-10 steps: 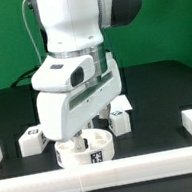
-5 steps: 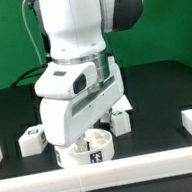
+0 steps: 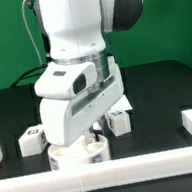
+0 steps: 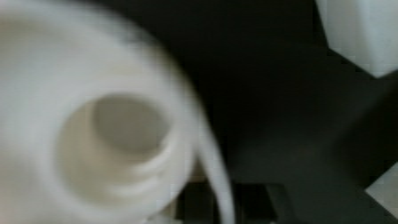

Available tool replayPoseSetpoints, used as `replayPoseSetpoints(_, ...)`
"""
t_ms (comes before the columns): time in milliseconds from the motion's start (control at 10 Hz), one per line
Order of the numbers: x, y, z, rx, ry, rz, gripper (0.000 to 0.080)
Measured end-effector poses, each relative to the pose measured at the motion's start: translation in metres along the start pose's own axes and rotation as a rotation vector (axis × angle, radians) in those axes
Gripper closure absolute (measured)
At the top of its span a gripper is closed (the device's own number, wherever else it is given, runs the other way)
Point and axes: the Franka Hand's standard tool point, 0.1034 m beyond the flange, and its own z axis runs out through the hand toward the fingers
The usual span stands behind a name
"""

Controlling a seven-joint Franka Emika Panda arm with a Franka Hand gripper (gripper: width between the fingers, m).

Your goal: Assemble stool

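White leg [image 3: 31, 141] lies at the exterior view's left, untouched. Next along, the seat [image 3: 74, 158] sits just behind the front rail [image 3: 146, 164], and it has been nudged leftward since a second ago. My gripper [image 3: 91, 138], wide apart then, has now pinched together on the seat's wall. A second leg [image 3: 117, 124] waits to the right. I judge the seat grasped and ready to reposition.

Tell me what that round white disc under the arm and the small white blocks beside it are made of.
The round white disc seat looks like matte plastic: even white, dull sheen, with a ridged socket showing in the wrist view, though blurred. The small white blocky legs seem the same plastic, equally dull and opaque.
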Motion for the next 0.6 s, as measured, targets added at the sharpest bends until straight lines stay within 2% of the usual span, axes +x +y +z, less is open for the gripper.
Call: replayPoseSetpoints(600,0.0002,0.0005,-0.0004,-0.001,0.001,0.0,0.0766)
